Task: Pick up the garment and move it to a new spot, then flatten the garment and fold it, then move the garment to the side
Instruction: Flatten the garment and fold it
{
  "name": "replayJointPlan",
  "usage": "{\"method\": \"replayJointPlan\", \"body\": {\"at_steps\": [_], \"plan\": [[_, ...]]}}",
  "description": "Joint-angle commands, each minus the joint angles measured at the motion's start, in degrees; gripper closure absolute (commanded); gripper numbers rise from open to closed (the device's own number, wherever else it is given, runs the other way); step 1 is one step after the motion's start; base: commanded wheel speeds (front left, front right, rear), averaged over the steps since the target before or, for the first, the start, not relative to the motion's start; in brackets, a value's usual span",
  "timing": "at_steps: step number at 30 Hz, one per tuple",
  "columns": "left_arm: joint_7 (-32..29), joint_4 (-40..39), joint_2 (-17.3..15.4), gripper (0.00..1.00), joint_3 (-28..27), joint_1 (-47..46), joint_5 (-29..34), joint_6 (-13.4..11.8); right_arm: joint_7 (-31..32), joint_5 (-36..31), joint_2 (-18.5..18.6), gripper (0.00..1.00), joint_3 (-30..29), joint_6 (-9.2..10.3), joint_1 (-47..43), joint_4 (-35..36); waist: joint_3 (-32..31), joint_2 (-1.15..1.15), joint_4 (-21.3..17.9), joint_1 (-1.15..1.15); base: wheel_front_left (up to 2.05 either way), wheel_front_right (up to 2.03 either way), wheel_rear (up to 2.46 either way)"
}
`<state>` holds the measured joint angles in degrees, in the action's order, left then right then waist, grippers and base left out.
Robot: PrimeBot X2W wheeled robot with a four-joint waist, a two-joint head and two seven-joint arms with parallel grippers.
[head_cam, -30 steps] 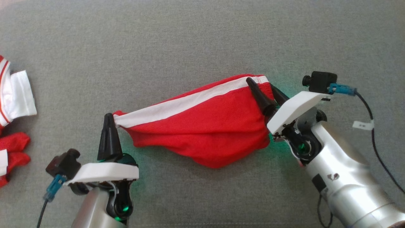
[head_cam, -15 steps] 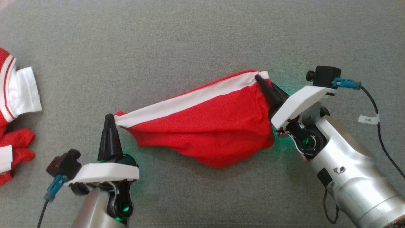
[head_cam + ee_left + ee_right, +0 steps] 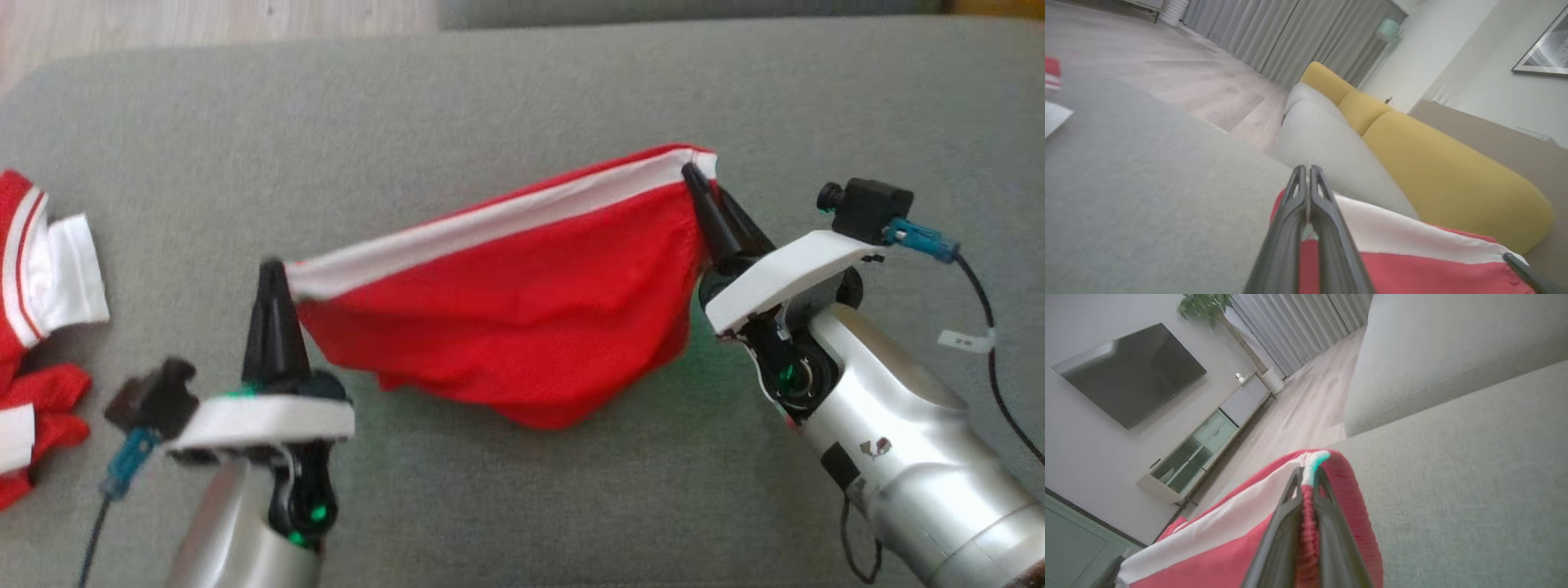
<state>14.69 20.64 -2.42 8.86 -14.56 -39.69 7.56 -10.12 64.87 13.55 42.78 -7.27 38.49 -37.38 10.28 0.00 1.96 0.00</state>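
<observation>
Nearest me, bare grey cushion [image 3: 522, 506] lies open between the two arms. The left jaws are closed tight on the left end of the white band [image 3: 490, 229] of the red garment [image 3: 522, 327]. The right jaws are closed on the band's right end, with cloth pinched between the fingers [image 3: 1337, 547]. The garment is stretched between them at mid-cushion, its red body sagging toward me. Other red-and-white clothes [image 3: 41, 269] lie at the cushion's left edge, well apart. Beyond, open cushion runs to its far edge, with wooden floor [image 3: 204, 24] past the far left corner.
</observation>
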Motion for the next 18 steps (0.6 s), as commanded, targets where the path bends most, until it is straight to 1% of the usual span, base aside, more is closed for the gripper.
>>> {"method": "replayJointPlan", "body": {"at_steps": [1, 4, 6, 8, 10, 13, 17, 18], "plan": [[0.3, -3.6, -1.2, 1.0, -2.1, -5.1, 1.3, -0.1, -1.9, -0.1, 0.8, 1.0, 0.4, -0.22, 2.6, 2.8, -3.0, 0.0, -2.0, 0.0, 0.0, 0.0, 0.0], [0.3, -6.4, -3.8, 1.0, -1.0, -9.4, 2.2, -0.1, -3.4, -0.1, 2.0, 1.0, 0.2, -0.22, 3.4, 5.9, -5.7, 0.0, -3.8, 0.0, 0.0, 0.0, 0.0], [0.3, -7.7, -6.8, 1.0, 0.5, -12.7, 3.2, -0.1, -3.7, -0.5, 3.1, 1.0, 0.5, -0.22, 4.5, 8.1, -7.1, 0.0, -5.0, 0.0, 0.0, 0.0, 0.0], [0.1, -8.2, -9.8, 1.0, 2.7, -16.1, 4.1, -0.1, -3.3, -0.8, 4.3, 1.0, 1.0, -0.22, 6.1, 10.1, -8.0, 0.0, -6.0, 0.0, 0.0, 0.0, 0.0], [-0.7, -8.6, -11.8, 1.0, 3.5, -19.9, 3.9, -0.1, -2.0, -1.4, 5.8, 1.0, 1.3, -0.22, 8.5, 12.0, -8.4, 0.0, -6.8, 0.0, 0.0, 0.0, 0.0], [-2.7, -9.2, -14.1, 1.0, 3.5, -25.5, 4.0, -0.1, 0.5, -2.1, 7.5, 1.0, 1.1, -0.22, 12.3, 14.4, -8.4, 0.0, -7.6, 0.0, 0.0, 0.0, 0.0], [-6.4, -9.6, -15.3, 1.0, 3.4, -32.0, 4.7, -1.3, 4.3, -2.4, 9.1, 1.0, 0.3, -0.22, 16.9, 16.3, -6.8, 0.0, -8.2, 0.0, 0.0, 0.0, 0.0], [-6.4, -9.6, -15.3, 1.0, 3.4, -32.0, 4.7, -1.3, 4.3, -2.4, 9.1, 1.0, 0.3, -0.22, 16.9, 16.3, -6.8, 0.0, -8.2, 0.0, 0.0, 0.0, 0.0]]}}
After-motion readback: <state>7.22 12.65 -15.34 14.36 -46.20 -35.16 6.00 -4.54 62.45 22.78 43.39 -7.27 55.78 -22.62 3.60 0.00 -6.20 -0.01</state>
